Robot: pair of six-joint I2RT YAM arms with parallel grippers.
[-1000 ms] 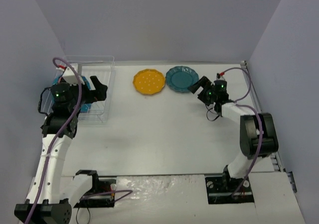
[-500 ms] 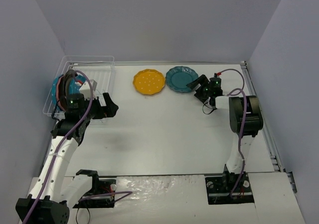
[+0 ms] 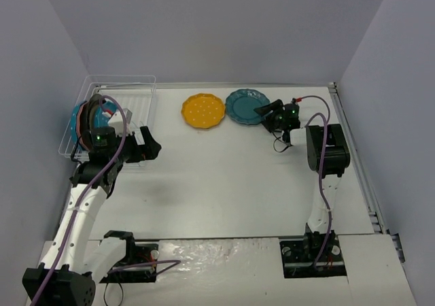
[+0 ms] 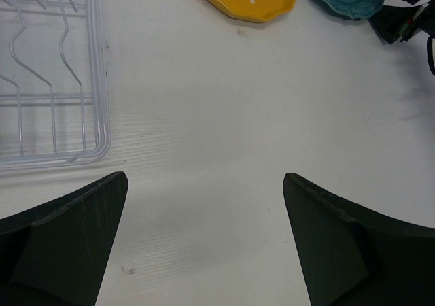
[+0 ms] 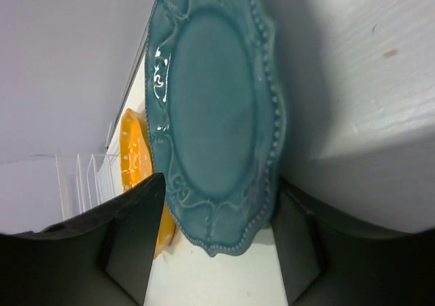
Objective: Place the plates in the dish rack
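Nearest me, at nine o'clock, the left gripper (image 3: 149,145) hangs spread wide and empty, just off the near right corner of the dish rack (image 3: 129,102). At ten o'clock a few plates (image 3: 80,121) stand on edge in its left end. Far back, the yellow plate (image 3: 202,111) lies flat at twelve, the teal plate (image 5: 211,115) just beside it at one. The right gripper (image 3: 264,113) straddles the teal rim, jaws half drawn in; whether they pinch it I cannot tell. So shallow a bite could let the rim slip on lifting, or shove it into the yellow one
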